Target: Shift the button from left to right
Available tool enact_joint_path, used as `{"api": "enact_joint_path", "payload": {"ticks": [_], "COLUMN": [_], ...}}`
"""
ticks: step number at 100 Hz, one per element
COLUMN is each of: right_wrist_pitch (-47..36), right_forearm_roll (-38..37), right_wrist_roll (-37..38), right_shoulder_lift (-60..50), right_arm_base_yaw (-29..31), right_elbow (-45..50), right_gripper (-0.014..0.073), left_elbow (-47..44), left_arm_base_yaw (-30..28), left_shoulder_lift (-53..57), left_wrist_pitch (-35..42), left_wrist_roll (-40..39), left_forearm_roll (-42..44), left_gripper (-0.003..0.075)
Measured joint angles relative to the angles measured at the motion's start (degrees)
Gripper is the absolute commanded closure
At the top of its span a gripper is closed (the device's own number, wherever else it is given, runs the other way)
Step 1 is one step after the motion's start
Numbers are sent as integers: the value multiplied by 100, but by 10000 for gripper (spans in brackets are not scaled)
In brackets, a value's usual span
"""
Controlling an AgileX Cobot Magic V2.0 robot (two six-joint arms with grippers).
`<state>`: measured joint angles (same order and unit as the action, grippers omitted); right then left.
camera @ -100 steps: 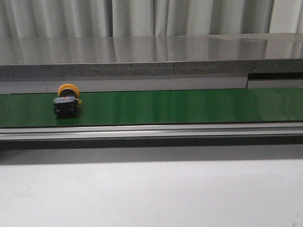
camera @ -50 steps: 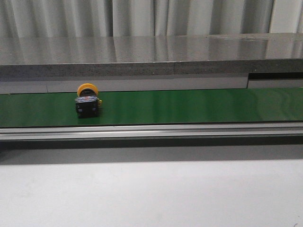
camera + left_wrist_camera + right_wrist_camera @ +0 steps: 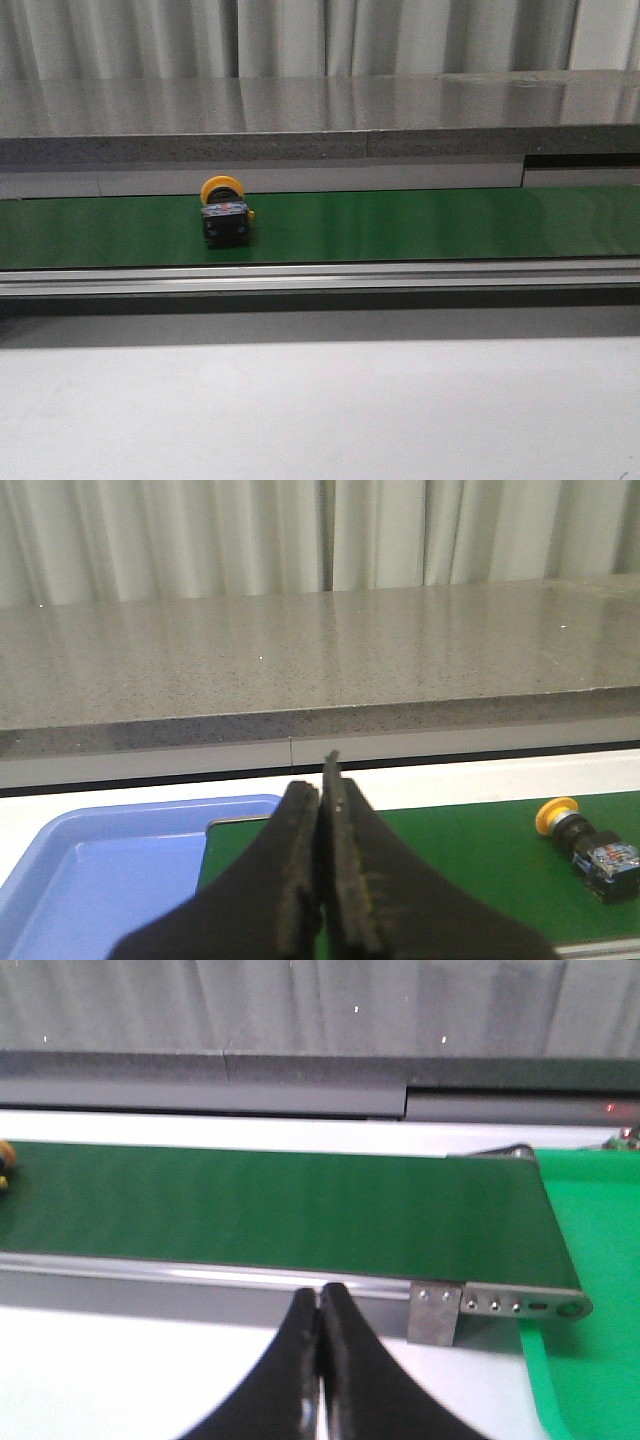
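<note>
The button (image 3: 225, 214), yellow-orange cap behind a black blocky body, lies on the green conveyor belt (image 3: 420, 225), left of the middle in the front view. The left wrist view shows the button (image 3: 588, 840) on the belt, off to one side of my left gripper (image 3: 322, 790), which is shut and empty. My right gripper (image 3: 320, 1300) is also shut with nothing in it, over the white table in front of the belt's rail. A sliver of the button (image 3: 4, 1165) shows at the edge of the right wrist view. Neither gripper appears in the front view.
A blue tray (image 3: 90, 875) sits at the belt's left end and a green tray (image 3: 590, 1260) at its right end. A grey stone ledge (image 3: 320, 120) runs behind the belt. A metal rail (image 3: 320, 277) edges the belt's front, with white table (image 3: 320, 410) before it.
The button has travelled to the right along the belt, roughly 85 pixels in the front view. No gripper enters the front view.
</note>
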<state>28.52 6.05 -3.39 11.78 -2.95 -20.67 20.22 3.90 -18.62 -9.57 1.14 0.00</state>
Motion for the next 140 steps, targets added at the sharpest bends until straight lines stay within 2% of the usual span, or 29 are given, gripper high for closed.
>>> {"api": "enact_joint_path", "payload": {"ticks": [17,29,50,73,83,102,109,116,140], "right_wrist_pitch": [1026,1451,1338,1264,1254,1254,1243,1190,1058], "right_forearm_roll": [120,275,585,677,693,714,714,728,837], "right_wrist_roll": [0,0,0,0,0,0,0,0,0], "right_shoulder_lift": [1058,1713,2348,2544,2547,2547,2547,2547,2699], "right_arm_base_yaw": [0,0,0,0,0,0,0,0,0], "right_elbow": [-847,-1275,-1451,-1470,-1473,-1473,-1473,-1473,-1618], "right_gripper": [662,662,662,643,541,143,49,11,11], "left_elbow": [0,0,0,0,0,0,0,0,0], "left_arm_base_yaw": [0,0,0,0,0,0,0,0,0], "left_shoulder_lift": [0,0,0,0,0,9,9,9,9], "left_wrist_pitch": [0,0,0,0,0,0,0,0,0], "left_wrist_roll": [0,0,0,0,0,0,0,0,0], "left_forearm_roll": [0,0,0,0,0,0,0,0,0], "left_gripper": [740,740,740,740,740,740,740,740,740]}}
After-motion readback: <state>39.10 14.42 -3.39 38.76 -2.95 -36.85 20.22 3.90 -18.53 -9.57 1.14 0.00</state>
